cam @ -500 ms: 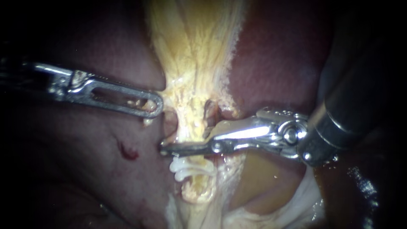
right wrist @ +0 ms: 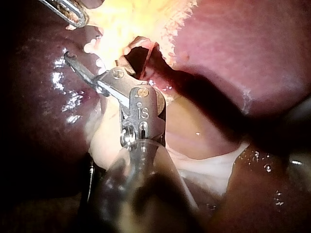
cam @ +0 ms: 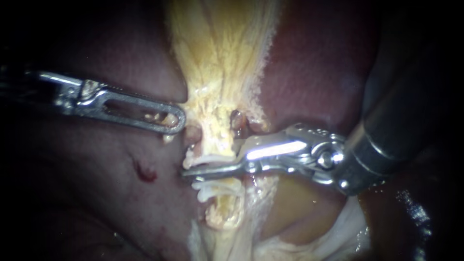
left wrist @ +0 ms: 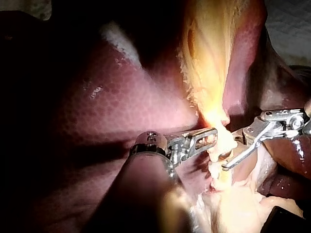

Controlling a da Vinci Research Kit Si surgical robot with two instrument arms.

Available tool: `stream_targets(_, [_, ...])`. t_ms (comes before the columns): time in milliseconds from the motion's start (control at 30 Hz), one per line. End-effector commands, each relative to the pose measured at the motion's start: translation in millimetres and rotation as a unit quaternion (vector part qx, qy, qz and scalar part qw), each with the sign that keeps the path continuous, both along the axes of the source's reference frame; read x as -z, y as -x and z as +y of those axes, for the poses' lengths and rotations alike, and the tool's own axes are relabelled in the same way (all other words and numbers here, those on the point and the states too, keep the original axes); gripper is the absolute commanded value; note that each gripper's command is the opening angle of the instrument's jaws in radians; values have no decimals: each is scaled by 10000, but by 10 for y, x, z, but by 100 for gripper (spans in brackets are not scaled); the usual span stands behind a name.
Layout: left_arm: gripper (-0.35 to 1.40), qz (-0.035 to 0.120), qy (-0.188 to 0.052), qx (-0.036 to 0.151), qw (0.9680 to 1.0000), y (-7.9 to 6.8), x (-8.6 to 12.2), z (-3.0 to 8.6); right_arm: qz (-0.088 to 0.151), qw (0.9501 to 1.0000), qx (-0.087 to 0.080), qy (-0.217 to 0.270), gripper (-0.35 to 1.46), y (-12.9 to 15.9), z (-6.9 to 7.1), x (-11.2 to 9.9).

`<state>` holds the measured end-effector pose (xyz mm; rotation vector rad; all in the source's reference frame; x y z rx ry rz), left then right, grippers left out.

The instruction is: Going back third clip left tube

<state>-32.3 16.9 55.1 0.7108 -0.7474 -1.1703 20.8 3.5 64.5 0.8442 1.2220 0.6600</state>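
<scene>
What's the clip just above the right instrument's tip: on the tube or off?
On: the white clip lies across the tube, reaching both its edges.

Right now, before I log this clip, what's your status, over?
Left instrument jaws shut on pale yellow tissue. Right instrument jaws open astride the yellow tube, white clip between them. Nothing blocking withdrawal.

The liver [cam: 96, 193] is dk maroon-brown w/ a fine mottled grain & one bright red spot [cam: 145, 173]; the tissue band [cam: 222, 58] down the middle is pale yellow to cream, streaked lengthwise, w/ whitish frayed edges. The clips [cam: 217, 189] on it are white & ribbed. My left instrument [cam: 176, 118] & right instrument [cam: 217, 163] are shiny silver-grey metal, the right's shaft [cam: 396, 121] dk grey to black w/ a pale glint
</scene>
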Motion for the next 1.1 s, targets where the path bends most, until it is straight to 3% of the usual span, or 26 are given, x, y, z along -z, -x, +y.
stream_targets(33, [-35, -6, -2, -4, 10000, 0, -1, 0, 22, 9999, 7, 158, 50, -4, -1, -2])
stream_targets(267, [-35, -5, -1, -4, 10000, 0, -1, -1, -56, 9953, -67, 962, 50, -4, -4, -21])
stream_targets(467, [-35, -6, 0, -5, 10000, 0, -1, -1, -111, 9888, -68, 1485, 50, 29, 1, -33])
stream_targets(1100, [-35, -8, 1, -8, 10000, -1, -3, 0, 180, 9691, 291, 2442, 50, 145, 11, 0])
